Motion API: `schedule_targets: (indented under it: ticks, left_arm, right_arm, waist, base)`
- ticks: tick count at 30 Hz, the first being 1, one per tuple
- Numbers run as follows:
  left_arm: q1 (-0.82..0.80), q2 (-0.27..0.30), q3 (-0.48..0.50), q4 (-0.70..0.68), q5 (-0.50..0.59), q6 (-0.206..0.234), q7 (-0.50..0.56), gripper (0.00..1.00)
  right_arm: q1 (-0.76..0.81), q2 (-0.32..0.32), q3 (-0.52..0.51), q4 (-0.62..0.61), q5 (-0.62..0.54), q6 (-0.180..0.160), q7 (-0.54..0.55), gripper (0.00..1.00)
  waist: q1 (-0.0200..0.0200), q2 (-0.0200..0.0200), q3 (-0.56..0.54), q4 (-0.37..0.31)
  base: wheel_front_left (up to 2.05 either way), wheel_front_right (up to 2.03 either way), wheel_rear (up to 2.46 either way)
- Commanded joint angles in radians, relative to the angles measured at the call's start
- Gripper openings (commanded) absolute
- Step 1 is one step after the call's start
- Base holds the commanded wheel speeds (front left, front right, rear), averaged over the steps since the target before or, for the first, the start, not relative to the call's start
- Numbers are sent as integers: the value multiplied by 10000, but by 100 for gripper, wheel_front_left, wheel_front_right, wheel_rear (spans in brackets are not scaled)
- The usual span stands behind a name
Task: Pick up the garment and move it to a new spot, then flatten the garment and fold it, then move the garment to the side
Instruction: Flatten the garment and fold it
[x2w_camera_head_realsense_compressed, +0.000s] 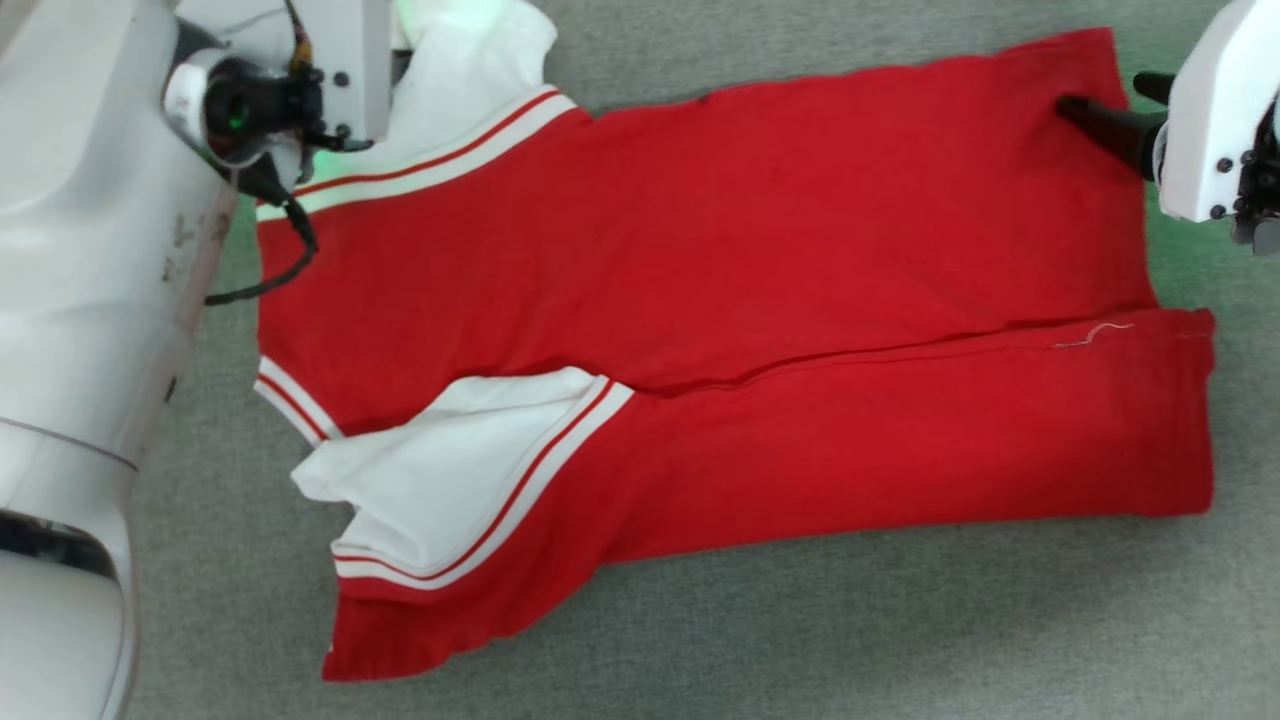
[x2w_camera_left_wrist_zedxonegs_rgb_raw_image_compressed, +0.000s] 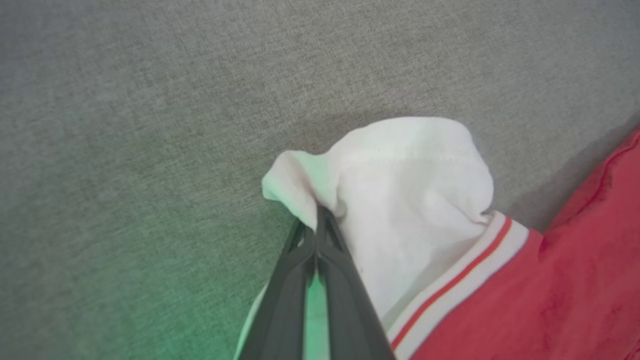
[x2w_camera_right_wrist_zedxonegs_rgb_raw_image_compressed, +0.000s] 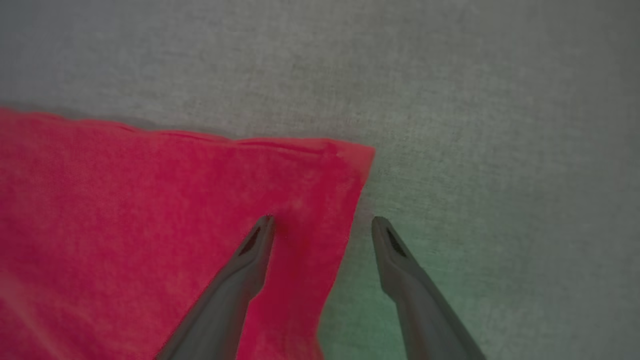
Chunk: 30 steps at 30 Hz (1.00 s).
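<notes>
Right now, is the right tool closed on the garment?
No, the right tool stands open, one finger over the garment, the other beside it.

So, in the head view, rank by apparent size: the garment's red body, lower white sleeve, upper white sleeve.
1. garment's red body
2. lower white sleeve
3. upper white sleeve, unsure: left arm and frame edge hide part.

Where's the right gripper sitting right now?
Upper right of the head view: the right gripper, open, straddles the garment's far hem corner, one finger over red cloth, the other over the grey surface.
</notes>
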Motion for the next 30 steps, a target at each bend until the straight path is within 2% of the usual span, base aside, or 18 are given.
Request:
schedule_targets:
  ticks: [1, 8, 9, 10, 15, 19, 25, 30]
  left_arm:
    - [144, -98, -164, -58, -117, -40, -68, 0]
    - [252, -155, -576, -573, -398, -41, -419, 0]
    - [267, -150, -617, -648, -476, -41, -503, 0]
    - [307, -148, -660, -744, -560, -41, -599, 0]
    - [662, -2, -1037, -1434, -942, -40, -1270, 0]
    - [1033, 301, -1320, -2265, -1347, -40, -2192, 0]
    - [1655, 890, -1738, -3705, -1907, -40, -3284, 0]
    - [2629, 1744, -2172, -5539, -2384, -40, -4272, 0]
  right_arm:
    - [-192, 35, 294, 274, 84, -12, 182, 100]
    - [-471, -43, 1022, 1123, 170, -14, -136, 100]
    - [-500, -63, 1073, 1233, 175, -14, -254, 42]
    - [-524, -91, 1158, 1304, 155, -14, -426, 0]
    - [-476, -256, 1316, 1676, 344, -14, -1297, 0]
    - [-228, -564, 1579, 1496, 545, -14, -2093, 0]
    - [570, -1184, 1926, 672, 1059, -12, -2853, 0]
    - [1742, -2083, 2173, -459, 1455, -12, -3247, 0]
  waist:
    - [0, 0, 106, 161]
    - [0, 0, 132, 423]
    - [0, 0, 116, 458]
    - [0, 0, 87, 498]
    - [0, 0, -268, 751]
    - [0, 0, -784, 993]
    - [0, 0, -1504, 1311]
    - [0, 0, -2054, 1612]
  base:
    - [0, 0, 0]
    - [0, 0, 0]
    - [0, 0, 0]
    - [0, 0, 0]
    - [0, 0, 0]
    - [0, 0, 0]
    - [0, 0, 0]
    - [0, 0, 0]
